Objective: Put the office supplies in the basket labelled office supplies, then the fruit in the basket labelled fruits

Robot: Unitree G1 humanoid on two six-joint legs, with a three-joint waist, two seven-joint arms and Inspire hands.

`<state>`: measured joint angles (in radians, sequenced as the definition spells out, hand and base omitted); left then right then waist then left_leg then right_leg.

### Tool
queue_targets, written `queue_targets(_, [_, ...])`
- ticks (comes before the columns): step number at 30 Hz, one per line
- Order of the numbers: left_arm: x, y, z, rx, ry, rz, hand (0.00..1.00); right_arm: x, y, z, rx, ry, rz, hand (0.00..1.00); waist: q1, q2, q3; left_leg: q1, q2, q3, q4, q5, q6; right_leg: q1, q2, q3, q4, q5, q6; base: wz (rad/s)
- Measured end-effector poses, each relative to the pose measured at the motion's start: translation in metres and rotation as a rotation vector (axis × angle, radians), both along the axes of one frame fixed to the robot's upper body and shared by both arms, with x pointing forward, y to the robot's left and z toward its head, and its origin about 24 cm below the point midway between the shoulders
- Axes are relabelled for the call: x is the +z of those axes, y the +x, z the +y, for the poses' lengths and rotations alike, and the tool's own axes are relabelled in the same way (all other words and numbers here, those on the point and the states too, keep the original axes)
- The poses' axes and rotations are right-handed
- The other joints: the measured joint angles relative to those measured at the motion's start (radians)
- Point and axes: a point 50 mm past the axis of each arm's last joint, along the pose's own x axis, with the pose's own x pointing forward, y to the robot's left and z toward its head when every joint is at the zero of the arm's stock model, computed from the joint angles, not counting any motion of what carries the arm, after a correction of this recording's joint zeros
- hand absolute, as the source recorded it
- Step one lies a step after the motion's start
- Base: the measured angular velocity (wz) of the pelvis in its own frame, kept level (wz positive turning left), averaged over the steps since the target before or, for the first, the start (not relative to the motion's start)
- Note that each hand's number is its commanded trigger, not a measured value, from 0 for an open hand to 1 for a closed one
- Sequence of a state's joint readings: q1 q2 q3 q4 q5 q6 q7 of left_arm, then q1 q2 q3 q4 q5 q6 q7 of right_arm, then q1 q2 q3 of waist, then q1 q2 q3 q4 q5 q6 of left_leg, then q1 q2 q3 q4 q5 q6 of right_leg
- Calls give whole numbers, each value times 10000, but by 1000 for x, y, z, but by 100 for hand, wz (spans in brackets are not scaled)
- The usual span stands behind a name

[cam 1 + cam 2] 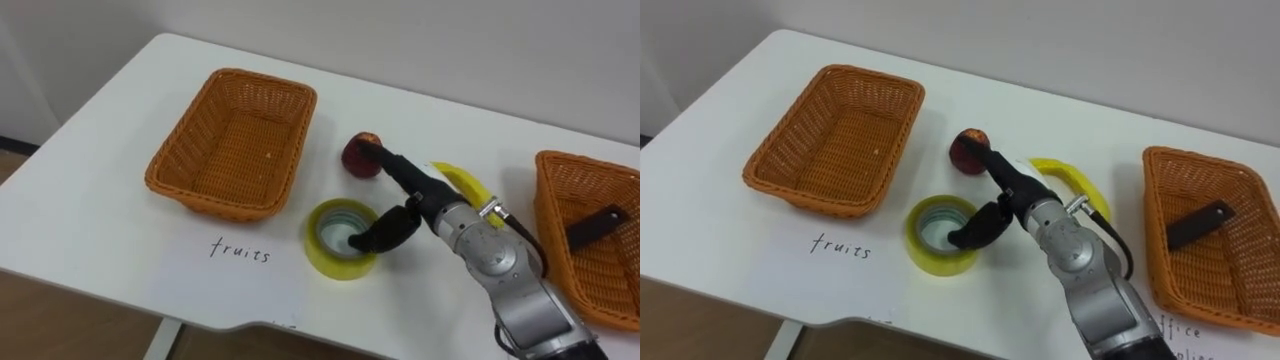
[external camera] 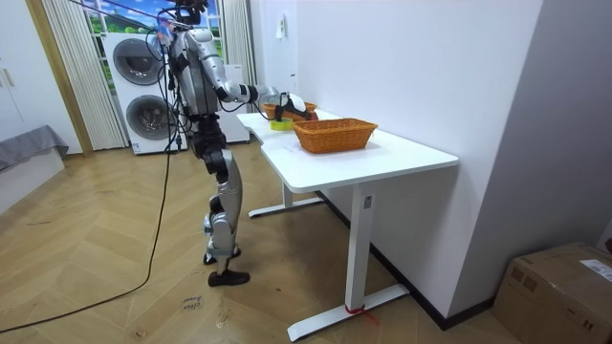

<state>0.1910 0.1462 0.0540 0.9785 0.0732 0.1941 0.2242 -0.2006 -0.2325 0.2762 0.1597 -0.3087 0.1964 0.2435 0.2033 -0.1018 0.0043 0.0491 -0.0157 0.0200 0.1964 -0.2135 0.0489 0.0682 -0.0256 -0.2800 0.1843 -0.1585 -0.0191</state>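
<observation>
Wide-spread right hand [image 1: 424,196] has a finger above 1 apple [image 1: 357,156] beside 1 banana [image 1: 466,183], between 2 baskets [image 1: 215,206] [image 1: 590,163].

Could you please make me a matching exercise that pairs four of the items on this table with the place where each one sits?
Things:
1. apple
2. roll of yellow tape
3. banana
4. dark office item

Places:
A. inside the right basket
B. by the "fruits" label, in front of the left basket
C. at the fingertips of the right hand
D. behind the right arm, between the apple and the right basket

Pairs: 1-C, 2-B, 3-D, 4-A.
</observation>
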Motion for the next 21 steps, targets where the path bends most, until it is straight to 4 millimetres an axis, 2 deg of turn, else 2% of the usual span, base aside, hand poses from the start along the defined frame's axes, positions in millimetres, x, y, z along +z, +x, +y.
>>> queue_targets(9, [0, 2, 0, 17, 22, 58, 0, 2, 3, 2, 363, -625, -7, 0, -14, -31, 6, 11, 0, 1, 10, 1, -1, 14, 6, 22, 0, 0, 0, 0])
queue_targets(13, [1, 7, 1, -143, -137, 6, 0, 4, 5, 2, 578, -998, 46, 0, -6, -178, 14, 10, 2, 5, 14, 3, -4, 14, 17, 12, 2, 1, -1, 0])
queue_targets(16, [3, 12, 3, -111, -228, -226, 0, 7, 9, 4, 811, -1387, 8, 0, 19, -337, 75, -5, 0, 16, 14, 2, -4, -10, 36, 30, 7, 2, -3, 0])
queue_targets(21, [6, 24, 6, -200, -121, -498, 0, 6, 15, 0, 931, -1750, 373, 0, 201, -487, 43, -9, 4, 16, 19, 2, -2, -19, 40, 30, 6, 5, -6, 0])
